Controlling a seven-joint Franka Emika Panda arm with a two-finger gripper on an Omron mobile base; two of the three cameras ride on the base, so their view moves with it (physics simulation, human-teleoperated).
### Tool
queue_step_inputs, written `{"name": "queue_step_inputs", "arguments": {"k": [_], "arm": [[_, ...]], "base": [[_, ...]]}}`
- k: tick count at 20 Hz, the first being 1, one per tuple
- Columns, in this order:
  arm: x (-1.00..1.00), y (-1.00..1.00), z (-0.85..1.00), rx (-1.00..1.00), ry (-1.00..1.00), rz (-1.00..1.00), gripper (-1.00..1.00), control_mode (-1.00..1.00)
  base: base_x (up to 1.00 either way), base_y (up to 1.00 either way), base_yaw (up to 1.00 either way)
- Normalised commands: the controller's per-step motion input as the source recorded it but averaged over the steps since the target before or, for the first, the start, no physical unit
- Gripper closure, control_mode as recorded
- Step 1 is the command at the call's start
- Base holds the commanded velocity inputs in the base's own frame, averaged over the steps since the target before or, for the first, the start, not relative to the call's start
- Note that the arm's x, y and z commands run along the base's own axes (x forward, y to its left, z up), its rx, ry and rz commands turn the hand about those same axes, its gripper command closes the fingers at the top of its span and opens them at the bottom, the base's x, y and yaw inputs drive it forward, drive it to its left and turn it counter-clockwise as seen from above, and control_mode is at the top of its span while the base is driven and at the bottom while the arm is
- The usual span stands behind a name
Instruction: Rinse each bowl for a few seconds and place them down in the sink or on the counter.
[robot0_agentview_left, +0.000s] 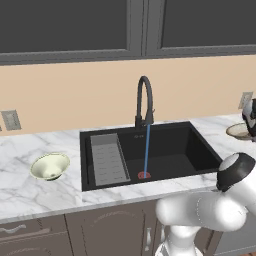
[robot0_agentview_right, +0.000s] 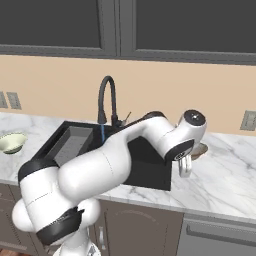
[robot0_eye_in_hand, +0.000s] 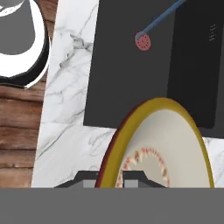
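Note:
The shallow beige bowl (robot0_eye_in_hand: 175, 144) with its brownish rim stands on edge in the hand view, and the rim runs between the two tips of my gripper (robot0_eye_in_hand: 110, 178), which is shut on it. From the base, this bowl (robot0_agentview_left: 238, 131) (robot0_agentview_right: 199, 149) is at the counter (robot0_agentview_left: 30, 195) right of the sink (robot0_agentview_left: 200, 150), under my gripper (robot0_agentview_left: 248, 125) (robot0_agentview_right: 186, 169). Whether it rests on the marble or hangs just above it I cannot tell. The pale cream-green bowl (robot0_agentview_left: 50, 166) (robot0_agentview_right: 12, 142) sits upright on the counter left of the sink.
Water runs in a thin blue stream from the black arched faucet (robot0_agentview_left: 144, 100) (robot0_agentview_right: 106, 100) down to the red drain (robot0_agentview_left: 144, 175) (robot0_eye_in_hand: 143, 42). A grey ribbed rack (robot0_agentview_left: 107, 159) lies along the basin's left side. Wall outlets and dark upper cabinets are behind.

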Motion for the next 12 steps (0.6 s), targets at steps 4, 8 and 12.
{"name": "queue_step_inputs", "arguments": {"k": [4, 8, 12], "arm": [[0.01, 0.19, 0.10, 0.08, -0.02, 0.31, 1.00, -1.00], [0.15, 0.21, 0.06, 0.09, 0.04, 0.28, 1.00, -1.00], [0.17, 0.19, 0.00, 0.06, 0.02, 0.19, 1.00, -1.00]], "base": [[0.00, 0.00, 0.00], [0.00, 0.00, 0.00], [0.00, 0.00, 0.00]]}}
